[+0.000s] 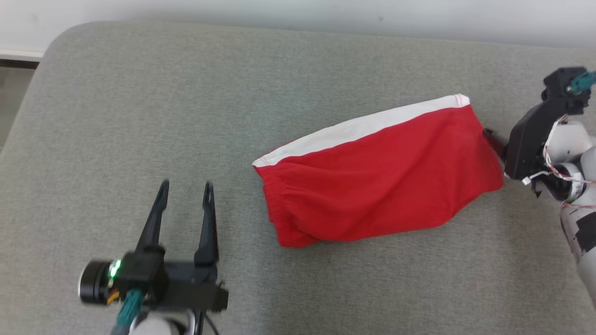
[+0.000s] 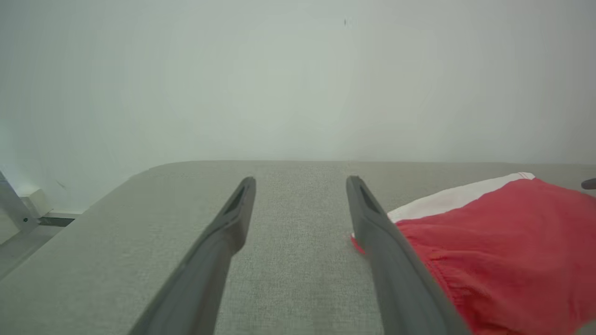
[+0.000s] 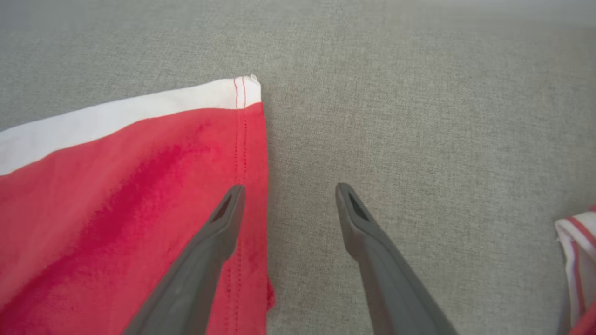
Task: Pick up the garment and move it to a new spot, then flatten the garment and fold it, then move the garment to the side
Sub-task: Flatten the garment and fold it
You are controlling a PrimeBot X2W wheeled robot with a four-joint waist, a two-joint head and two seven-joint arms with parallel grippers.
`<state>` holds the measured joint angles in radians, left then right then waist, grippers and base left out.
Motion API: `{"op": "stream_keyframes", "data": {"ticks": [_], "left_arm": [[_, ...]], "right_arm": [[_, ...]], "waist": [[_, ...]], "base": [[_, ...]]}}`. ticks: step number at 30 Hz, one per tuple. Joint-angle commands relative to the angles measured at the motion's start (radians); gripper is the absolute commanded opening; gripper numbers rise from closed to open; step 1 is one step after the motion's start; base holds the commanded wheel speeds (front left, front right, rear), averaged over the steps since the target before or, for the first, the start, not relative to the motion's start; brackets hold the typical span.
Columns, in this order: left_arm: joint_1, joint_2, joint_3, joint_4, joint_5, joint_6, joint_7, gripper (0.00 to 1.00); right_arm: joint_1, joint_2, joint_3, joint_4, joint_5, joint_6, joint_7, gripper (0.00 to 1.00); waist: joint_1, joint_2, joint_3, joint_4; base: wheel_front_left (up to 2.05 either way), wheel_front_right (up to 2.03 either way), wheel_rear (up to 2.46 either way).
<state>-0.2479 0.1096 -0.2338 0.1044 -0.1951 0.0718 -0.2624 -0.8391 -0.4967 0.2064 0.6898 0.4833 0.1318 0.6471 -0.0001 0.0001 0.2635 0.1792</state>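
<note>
Garment (image 1: pixel 372 172) (red), white band toward cushion's (image 1: pixel 139 83) back edge; my left pincer (image 1: pixel 186 184) wide, empty; right pincer (image 3: pixel 289 187) wide, astride hem.

1. Garments: one red garment (image 1: pixel 372 177), with one white band.
2. Other cloth: one red-and-white striped cloth (image 3: pixel 575 242), at 4 o'clock in the right wrist view; its kind is unclear.
3. Grippers: two. The left gripper (image 1: pixel 186 184) is at 8 o'clock in the head view; the right gripper (image 3: pixel 289 187) is at 3 o'clock. Four fingers in total.
4. Surfaces: one grey padded surface (image 1: pixel 298 70).

Grey fabric surface (image 1: pixel 298 70), pale wall (image 1: pixel 326 11)
</note>
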Motion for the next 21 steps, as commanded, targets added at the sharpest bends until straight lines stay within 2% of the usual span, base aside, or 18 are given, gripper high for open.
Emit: {"op": "stream_keyframes", "data": {"ticks": [1, 8, 16, 17, 18, 20, 21], "left_arm": [[0.039, -0.004, 0.011, -0.014, 0.003, 0.006, -0.002, 1.0], [0.142, -0.031, 0.045, -0.037, 0.007, -0.01, -0.002, 1.0], [0.153, -0.05, 0.043, -0.021, 0.013, -0.032, -0.002, 1.0], [0.151, -0.052, 0.042, -0.017, 0.012, -0.035, -0.002, 1.0], [0.149, -0.053, 0.043, -0.014, 0.013, -0.034, -0.002, 1.0], [0.146, -0.054, 0.043, -0.008, 0.013, -0.039, -0.002, 1.0], [0.146, -0.054, 0.045, -0.005, 0.013, -0.04, -0.002, 1.0]], "right_arm": [[0.019, 0.014, -0.013, -0.013, -0.014, -0.003, 0.013, 1.0], [0.086, 0.052, -0.08, -0.045, -0.095, -0.003, 0.104, 1.0], [0.164, 0.11, -0.136, -0.104, -0.188, -0.003, 0.168, 1.0], [0.171, 0.113, -0.139, -0.113, -0.195, -0.003, 0.167, 0.51], [0.18, 0.114, -0.142, -0.121, -0.201, -0.003, 0.167, 0.25], [0.195, 0.107, -0.151, -0.139, -0.214, -0.003, 0.155, 0.0], [0.202, 0.099, -0.163, -0.15, -0.225, -0.003, 0.142, 0.0]], "waist": [[0.0001, -0.0001, -0.001, 0.014], [0.0001, -0.0001, 0.009, 0.048], [0.0001, -0.0001, 0.012, 0.061], [0.0001, -0.0001, 0.012, 0.06], [0.0001, -0.0001, 0.011, 0.059], [0.0001, -0.0001, 0.007, 0.054], [0.0001, -0.0001, 0.004, 0.05]], "base": [[0.0, 0.0, 0.0], [0.0, 0.0, 0.0], [0.0, 0.0, 0.0], [0.0, 0.0, 0.0], [0.0, 0.0, 0.0], [0.0, 0.0, 0.0], [0.0, 0.0, 0.0]]}}
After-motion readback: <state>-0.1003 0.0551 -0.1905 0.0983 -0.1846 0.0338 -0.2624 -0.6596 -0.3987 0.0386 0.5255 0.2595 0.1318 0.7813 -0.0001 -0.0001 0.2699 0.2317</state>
